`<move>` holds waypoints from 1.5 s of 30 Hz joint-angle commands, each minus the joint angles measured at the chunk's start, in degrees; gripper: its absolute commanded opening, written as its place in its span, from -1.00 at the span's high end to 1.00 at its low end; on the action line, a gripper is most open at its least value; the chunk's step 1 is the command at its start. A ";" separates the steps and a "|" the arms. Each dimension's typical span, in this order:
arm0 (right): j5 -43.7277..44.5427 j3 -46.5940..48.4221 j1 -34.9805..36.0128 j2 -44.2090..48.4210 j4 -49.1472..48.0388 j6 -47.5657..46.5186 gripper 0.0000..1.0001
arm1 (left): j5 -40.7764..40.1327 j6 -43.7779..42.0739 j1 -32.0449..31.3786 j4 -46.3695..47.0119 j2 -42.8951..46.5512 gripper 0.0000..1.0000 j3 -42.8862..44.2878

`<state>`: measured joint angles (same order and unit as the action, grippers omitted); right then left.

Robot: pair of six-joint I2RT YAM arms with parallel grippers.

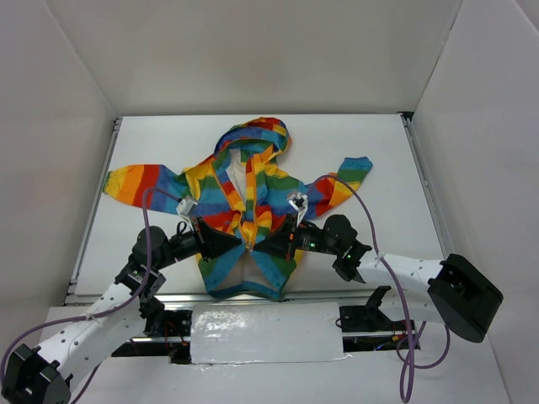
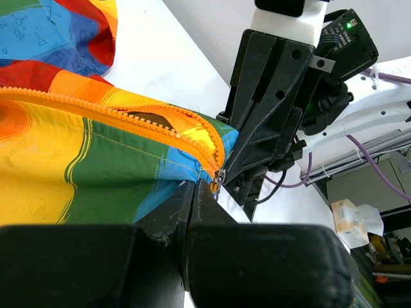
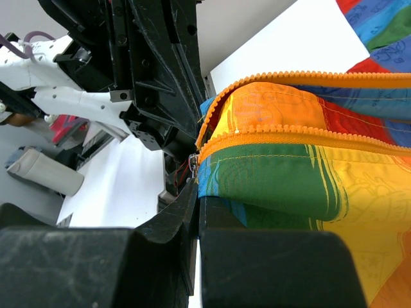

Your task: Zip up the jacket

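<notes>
The rainbow-striped jacket [image 1: 210, 181] lies on the white table with its front held up, hood at the far side and sleeves spread. Both grippers meet tip to tip at its front, low on the orange zipper [image 3: 289, 138]. My left gripper [image 1: 242, 242] [image 2: 196, 187] is shut, pinching the blue fabric edge just beside the small metal slider [image 2: 220, 174]. My right gripper [image 1: 263, 247] [image 3: 198, 189] is shut where the slider's metal pull [image 3: 192, 165] drops between its tips. Beyond the slider the two rows of teeth run apart. The hem below the grippers splays open.
White walls enclose the table [image 1: 379, 151] on three sides, with metal rails along its left and right edges. A silver foil strip [image 1: 265, 332] covers the near edge between the arm bases. Purple cables [image 1: 148, 220] loop over both arms.
</notes>
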<state>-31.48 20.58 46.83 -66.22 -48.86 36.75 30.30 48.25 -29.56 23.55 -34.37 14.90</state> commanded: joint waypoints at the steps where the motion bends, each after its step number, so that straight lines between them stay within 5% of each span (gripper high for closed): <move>1: -0.86 0.69 -0.25 1.35 -3.17 -0.89 1.00 | 0.28 0.44 -0.15 2.73 -0.17 1.00 1.45; 20: 0.63 3.68 -0.25 0.47 -0.10 -0.81 1.00 | 1.95 0.35 -0.15 3.17 0.27 1.00 0.49; 45: 2.39 9.30 -0.25 3.90 17.13 -1.07 1.00 | 3.62 -4.57 -0.15 1.67 -2.01 1.00 -0.57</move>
<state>-29.34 26.46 46.83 -64.25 -33.30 36.56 31.88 46.19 -29.56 22.96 -35.68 14.68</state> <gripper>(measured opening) 0.017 0.095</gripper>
